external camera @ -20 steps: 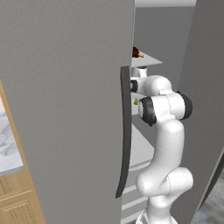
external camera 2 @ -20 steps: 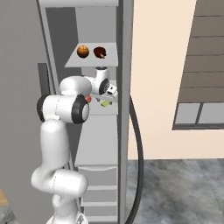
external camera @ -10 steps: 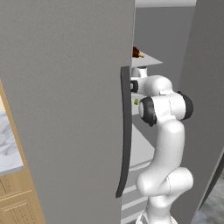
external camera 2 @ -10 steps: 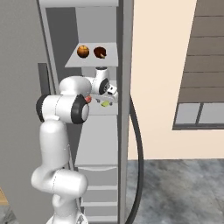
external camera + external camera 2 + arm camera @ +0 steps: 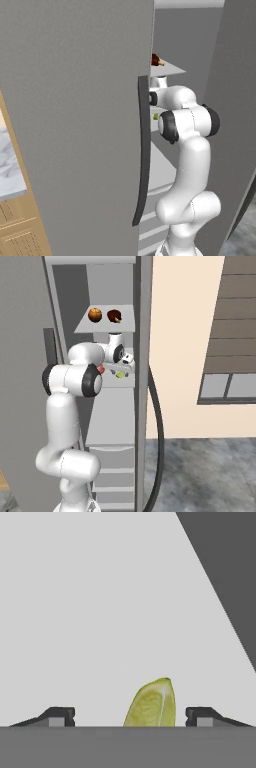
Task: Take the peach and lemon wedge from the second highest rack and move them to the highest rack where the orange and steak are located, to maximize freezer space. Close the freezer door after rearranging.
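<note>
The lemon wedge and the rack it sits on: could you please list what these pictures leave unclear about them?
- Hand view: the lemon wedge stands between the pincer fingertips; its base is hidden by the grey band along the bottom, so contact cannot be judged.
- Left base view: the freezer door hides most of the rack; the wedge is just a speck.
- Right base view: the arm covers the peach, leaving a red sliver.

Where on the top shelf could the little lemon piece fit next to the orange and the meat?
On the highest rack, the orange and steak sit close together mid-shelf, so between them is tight. Bare patches: the front strip ahead of both, and the corner right of the steak by the wall.
</note>
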You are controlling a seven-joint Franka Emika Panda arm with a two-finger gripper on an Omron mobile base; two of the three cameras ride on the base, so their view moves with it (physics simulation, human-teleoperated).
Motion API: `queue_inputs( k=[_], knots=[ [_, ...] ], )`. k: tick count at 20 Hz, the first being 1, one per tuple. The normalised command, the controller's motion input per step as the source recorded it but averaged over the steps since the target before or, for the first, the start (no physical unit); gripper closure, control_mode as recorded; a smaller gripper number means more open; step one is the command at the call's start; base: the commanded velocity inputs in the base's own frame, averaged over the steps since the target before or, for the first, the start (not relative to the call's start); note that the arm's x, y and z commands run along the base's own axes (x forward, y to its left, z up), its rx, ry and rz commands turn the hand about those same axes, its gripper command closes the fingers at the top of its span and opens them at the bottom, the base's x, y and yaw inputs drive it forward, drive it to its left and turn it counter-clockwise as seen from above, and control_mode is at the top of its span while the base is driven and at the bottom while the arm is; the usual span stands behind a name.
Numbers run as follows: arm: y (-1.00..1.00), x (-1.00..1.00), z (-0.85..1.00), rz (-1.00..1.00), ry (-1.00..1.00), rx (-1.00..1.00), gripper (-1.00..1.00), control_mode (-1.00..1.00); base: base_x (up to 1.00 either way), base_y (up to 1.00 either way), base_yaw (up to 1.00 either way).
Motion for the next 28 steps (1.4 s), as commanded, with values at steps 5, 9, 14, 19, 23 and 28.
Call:
queue_inputs(
  k=[5, 9, 14, 19, 23, 28],
  knots=[
    [-0.02, -0.09, -0.45, 0.00, 0.01, 0.00, 1.00, -1.00, 0.00, 0.00, 0.00],
    [-0.06, -0.05, -0.43, 0.00, 0.00, 0.00, 1.00, -1.00, 0.00, 0.00, 0.00],
    [-0.05, -0.10, -0.41, 0.00, 0.00, 0.00, 1.00, -1.00, 0.00, 0.00, 0.00],
    [-0.02, -0.08, -0.40, 0.00, 0.00, 0.00, 1.00, -1.00, 0.00, 0.00, 0.00],
    [-0.14, -0.10, -0.27, -0.01, 0.00, 0.00, 1.00, -1.00, 0.00, 0.00, 0.00],
    [-0.20, -0.26, -0.06, -0.11, 0.00, 0.00, 1.00, -1.00, 0.00, 0.00, 0.00]
  ],
)
